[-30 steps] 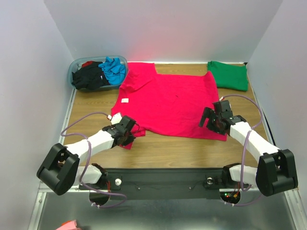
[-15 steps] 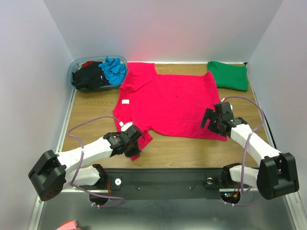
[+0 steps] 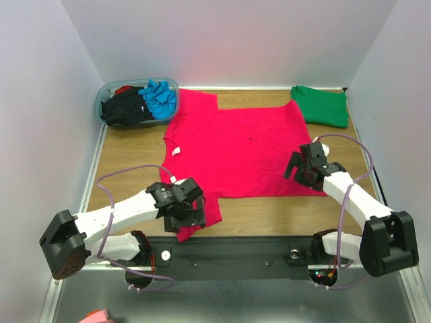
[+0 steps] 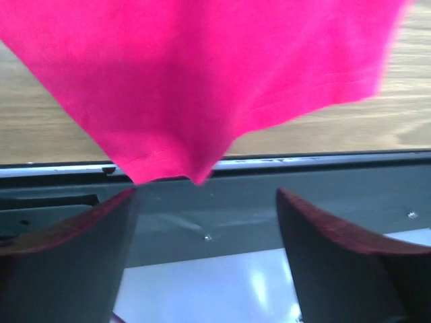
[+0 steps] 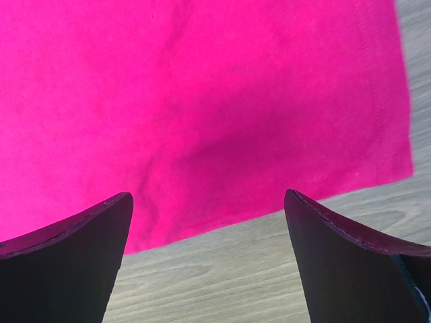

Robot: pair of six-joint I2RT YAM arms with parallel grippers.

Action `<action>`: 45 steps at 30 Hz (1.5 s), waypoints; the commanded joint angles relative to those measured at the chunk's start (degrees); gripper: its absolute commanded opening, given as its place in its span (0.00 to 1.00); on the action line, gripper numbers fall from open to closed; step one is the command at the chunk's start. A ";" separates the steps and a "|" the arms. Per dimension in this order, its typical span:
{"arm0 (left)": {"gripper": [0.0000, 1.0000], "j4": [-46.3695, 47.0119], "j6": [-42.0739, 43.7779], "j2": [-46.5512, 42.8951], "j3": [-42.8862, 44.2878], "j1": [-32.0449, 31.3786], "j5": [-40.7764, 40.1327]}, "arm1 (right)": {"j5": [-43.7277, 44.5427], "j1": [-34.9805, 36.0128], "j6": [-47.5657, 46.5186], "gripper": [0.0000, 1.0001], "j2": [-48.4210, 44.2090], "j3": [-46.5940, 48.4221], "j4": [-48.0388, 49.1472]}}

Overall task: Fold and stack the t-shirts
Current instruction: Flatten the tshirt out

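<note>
White label [image 3: 176, 151] on magenta-red t-shirt [image 3: 249, 145] is too small to read.

Translucent bluish plastic tub [image 3: 103, 101] at 10 o'clock of wooden table [image 3: 128, 151], tucked in far-left corner, touching left wall. Table: light wood grain, pale metal edging [image 3: 91, 171] along sides. Plain white walls [image 3: 229, 40] enclose table at 9, 12 and 3 o'clock. Black mounting bar [image 3: 229, 250] along near edge, 6 o'clock. Grey metal surface [image 3: 256, 303] below bar. Small pink object [image 3: 100, 316] at 7 o'clock, cut off by frame edge, kind unclear.
</note>
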 commanded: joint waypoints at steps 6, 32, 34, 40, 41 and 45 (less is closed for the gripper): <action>0.98 -5.07 -1.08 -0.05 8.85 -0.30 -8.76 | 5.93 -1.67 4.26 1.00 -0.46 5.30 -1.24; 0.06 8.13 -9.88 7.24 -4.78 -1.18 -10.08 | -2.86 -15.20 12.88 1.00 -5.74 -5.08 -0.89; 0.00 8.22 -9.09 7.59 -4.60 -1.18 -10.26 | -2.95 -16.26 12.97 1.00 -5.39 -5.51 -0.72; 0.00 8.66 -8.21 5.66 -4.95 -1.27 -11.05 | -2.51 -17.50 14.81 0.94 -1.35 -7.19 3.93; 0.00 8.57 -8.03 5.40 -4.78 -1.27 -11.05 | -2.60 -17.50 15.42 0.92 -0.91 -7.36 5.51; 0.00 8.57 -7.86 3.11 -5.13 -1.27 -11.05 | -2.60 -17.59 15.96 0.81 2.07 -8.41 8.51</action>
